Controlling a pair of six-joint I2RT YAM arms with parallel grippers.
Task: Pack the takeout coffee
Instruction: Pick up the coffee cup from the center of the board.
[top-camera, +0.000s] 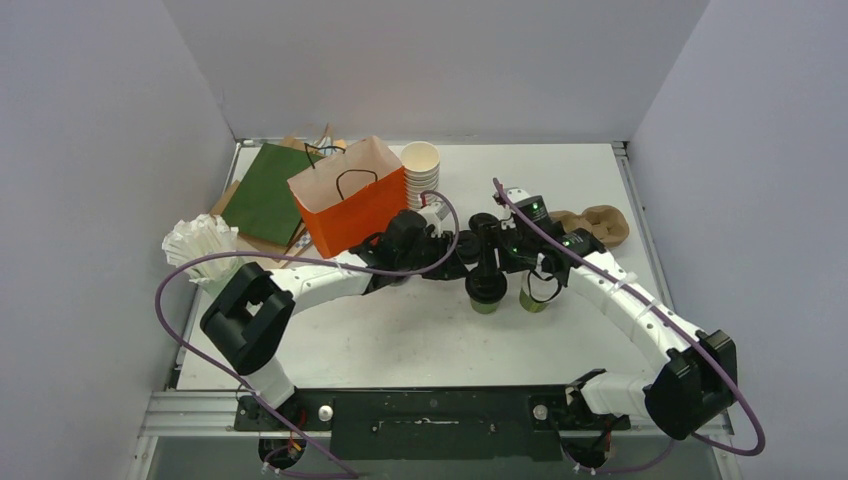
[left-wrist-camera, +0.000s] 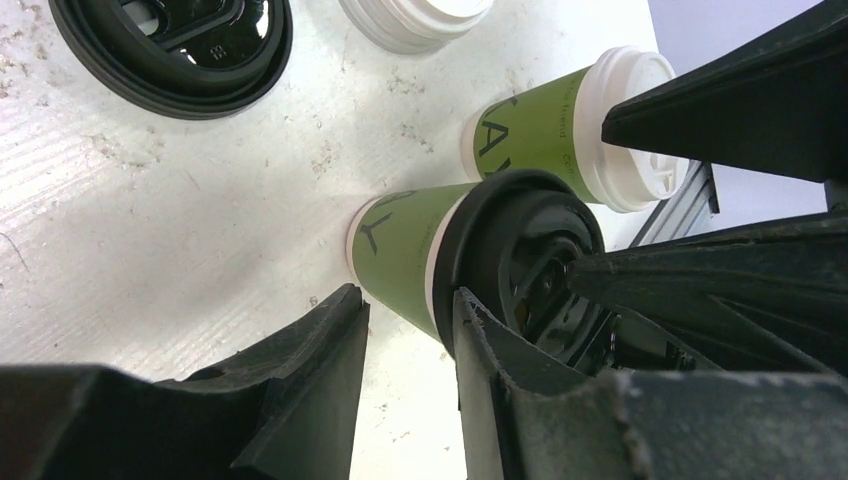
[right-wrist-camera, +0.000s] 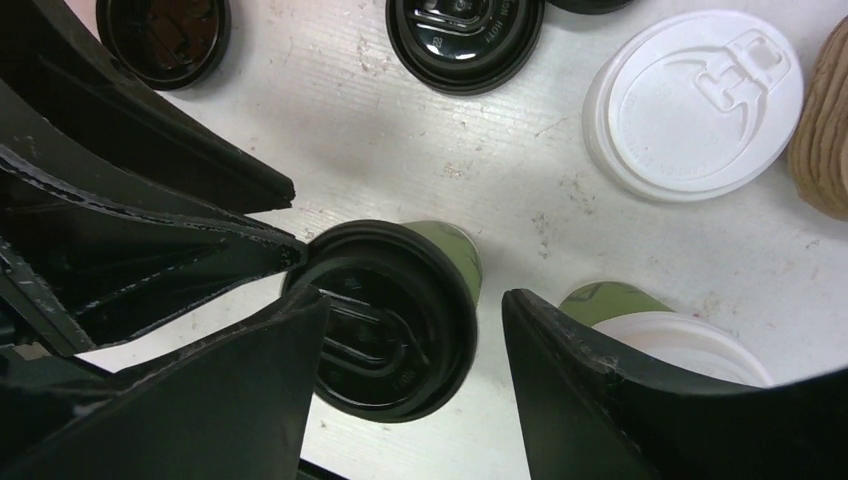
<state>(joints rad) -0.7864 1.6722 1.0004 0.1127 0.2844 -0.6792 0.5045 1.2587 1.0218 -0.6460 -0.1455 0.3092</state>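
My right pincer (right-wrist-camera: 415, 300) stands apart astride the black-lidded cup (right-wrist-camera: 390, 330); my left pincer (left-wrist-camera: 408, 300), apart too, touches its lid.

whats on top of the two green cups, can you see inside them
One green cup wears a black lid; the other cup wears a white lid. Both lids cover the mouths, so whatever is inside cannot be seen.

Probably a robotics lab test cell: bare partition walls (top-camera: 95, 130) box in white surface (top-camera: 400, 345), bolted mounting plate (top-camera: 430, 428).
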